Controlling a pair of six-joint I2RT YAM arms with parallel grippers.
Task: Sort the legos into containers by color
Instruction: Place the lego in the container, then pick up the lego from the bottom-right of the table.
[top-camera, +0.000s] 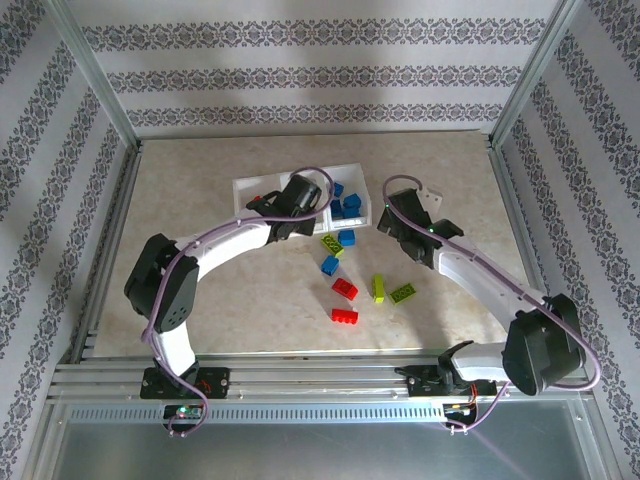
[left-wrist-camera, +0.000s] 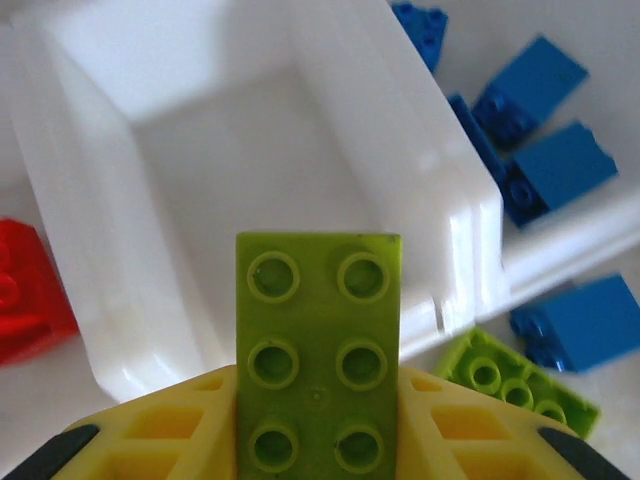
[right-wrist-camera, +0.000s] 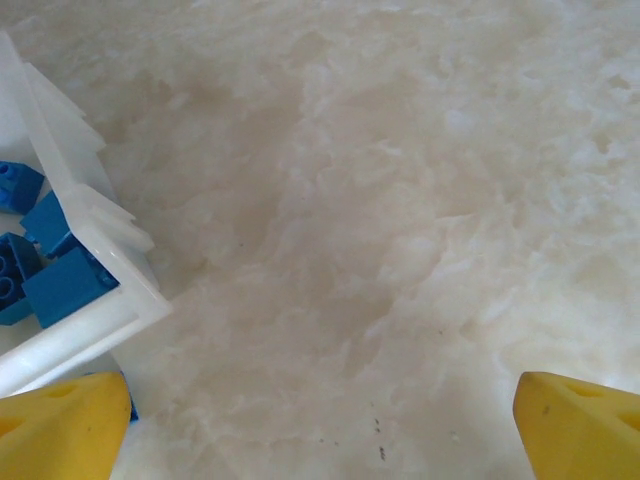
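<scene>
My left gripper (left-wrist-camera: 318, 425) is clenched on a lime green brick (left-wrist-camera: 318, 320) by its long flat sides, at the bottom centre of the left wrist view, just short of the bare middle bin (left-wrist-camera: 250, 140). It looks light, rigid and slick, so I judge those smooth sides, clear of the studs, the right hold. My right gripper (right-wrist-camera: 320, 425) hangs released over the table (right-wrist-camera: 400, 200), with the blue bin (right-wrist-camera: 90, 290) at the left edge.

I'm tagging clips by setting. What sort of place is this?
Probably a lab test cell, not a home: aluminium frame posts hold wallpaper panels around a stone-look table, with the left arm and right arm bolted to metal rails.
</scene>
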